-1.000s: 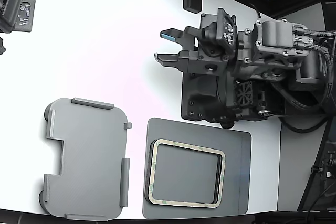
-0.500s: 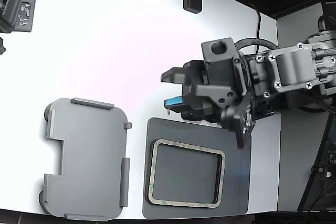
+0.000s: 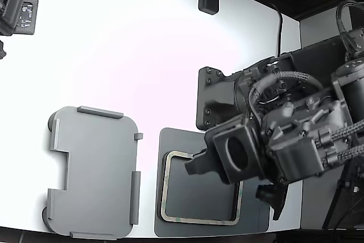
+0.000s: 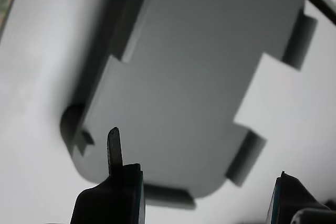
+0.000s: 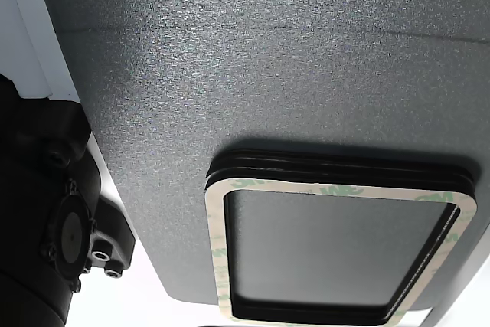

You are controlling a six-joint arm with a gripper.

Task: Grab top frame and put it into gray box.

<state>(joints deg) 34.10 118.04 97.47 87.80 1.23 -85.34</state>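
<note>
Above the dark gray mat (image 3: 256, 157), on the exterior view's right, the gripper (image 4: 202, 192) hangs with its two fingers spread wide, gripping and touching nothing; the wrist view shows one dark fingertip (image 4: 114, 148) and its mate well apart, with the gray box (image 4: 194, 72) filling the gap between them. The top frame (image 3: 170, 189) lies flat on the mat, its long axis running left-right in the exterior view, and the arm covers its upper right part. In the other view the top frame (image 5: 337, 189) sits on a stack of black-edged frames. The gray box (image 3: 94, 172) rests on the white table (image 3: 114, 55) just beside the mat, long axis up-down in the exterior view. Compared with half a second ago, the gripper has swung down from the mat's upper edge to over the frame.
</note>
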